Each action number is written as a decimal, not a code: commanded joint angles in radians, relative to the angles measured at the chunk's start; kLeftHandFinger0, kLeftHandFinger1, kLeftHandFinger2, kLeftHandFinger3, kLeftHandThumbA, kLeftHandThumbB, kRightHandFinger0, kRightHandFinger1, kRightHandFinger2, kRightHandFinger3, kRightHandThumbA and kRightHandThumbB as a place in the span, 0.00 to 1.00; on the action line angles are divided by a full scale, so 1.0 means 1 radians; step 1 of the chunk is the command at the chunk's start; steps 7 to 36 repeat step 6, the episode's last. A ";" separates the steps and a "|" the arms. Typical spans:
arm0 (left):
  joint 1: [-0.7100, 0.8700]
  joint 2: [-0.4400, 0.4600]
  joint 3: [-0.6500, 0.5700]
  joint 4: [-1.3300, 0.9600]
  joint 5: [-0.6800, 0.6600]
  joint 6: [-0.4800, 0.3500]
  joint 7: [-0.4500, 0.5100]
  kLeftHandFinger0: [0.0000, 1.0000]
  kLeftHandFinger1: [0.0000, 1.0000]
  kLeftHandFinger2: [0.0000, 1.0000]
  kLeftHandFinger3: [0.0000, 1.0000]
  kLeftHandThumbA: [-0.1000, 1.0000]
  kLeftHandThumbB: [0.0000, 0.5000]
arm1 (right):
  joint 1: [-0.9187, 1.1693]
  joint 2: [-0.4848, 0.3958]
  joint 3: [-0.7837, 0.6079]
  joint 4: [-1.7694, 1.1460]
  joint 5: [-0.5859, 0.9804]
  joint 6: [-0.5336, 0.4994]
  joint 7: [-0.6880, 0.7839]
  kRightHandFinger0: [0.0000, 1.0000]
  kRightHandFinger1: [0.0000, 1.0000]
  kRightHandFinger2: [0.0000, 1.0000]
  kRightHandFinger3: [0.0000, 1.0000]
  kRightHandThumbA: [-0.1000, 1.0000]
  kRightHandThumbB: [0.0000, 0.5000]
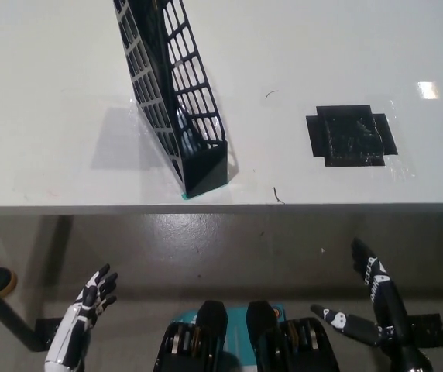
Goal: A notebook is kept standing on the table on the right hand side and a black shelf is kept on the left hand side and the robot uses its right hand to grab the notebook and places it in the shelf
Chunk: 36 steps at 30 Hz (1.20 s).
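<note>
Low at the lower right, the black right hand [372, 306] hangs spread and empty below the table [51, 93] edge, the white left hand [90, 306] spread at lower left, the shelf [171, 93] far up-left, no notebook visible.

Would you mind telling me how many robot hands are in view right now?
2: the white left hand sits at lower left, the black right hand at lower right, both open, below the table edge.

Bright, even overhead light; glare patch on white table [51, 62] at right, soft shelf [171, 93] shadow leftward; sharp focus.
</note>
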 commanded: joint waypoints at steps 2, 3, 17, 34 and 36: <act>-0.015 0.001 0.011 -0.011 -0.014 -0.025 0.003 1.00 1.00 1.00 1.00 1.00 0.23 | -0.027 0.007 -0.019 -0.007 0.028 -0.050 0.031 1.00 1.00 1.00 1.00 1.00 0.85; -0.014 0.001 0.011 -0.015 -0.009 -0.022 0.005 1.00 1.00 1.00 1.00 1.00 0.23 | -0.027 0.008 -0.021 -0.002 0.021 -0.057 0.030 1.00 1.00 1.00 1.00 1.00 0.85; -0.013 0.001 0.012 -0.017 -0.008 -0.022 0.004 1.00 1.00 1.00 1.00 1.00 0.20 | -0.025 0.011 -0.024 -0.010 0.030 -0.058 0.038 1.00 1.00 1.00 1.00 1.00 0.83; -0.013 0.001 0.012 -0.017 -0.008 -0.022 0.004 1.00 1.00 1.00 1.00 1.00 0.20 | -0.025 0.011 -0.024 -0.010 0.030 -0.058 0.038 1.00 1.00 1.00 1.00 1.00 0.83; -0.013 0.001 0.012 -0.017 -0.008 -0.022 0.004 1.00 1.00 1.00 1.00 1.00 0.20 | -0.025 0.011 -0.024 -0.010 0.030 -0.058 0.038 1.00 1.00 1.00 1.00 1.00 0.83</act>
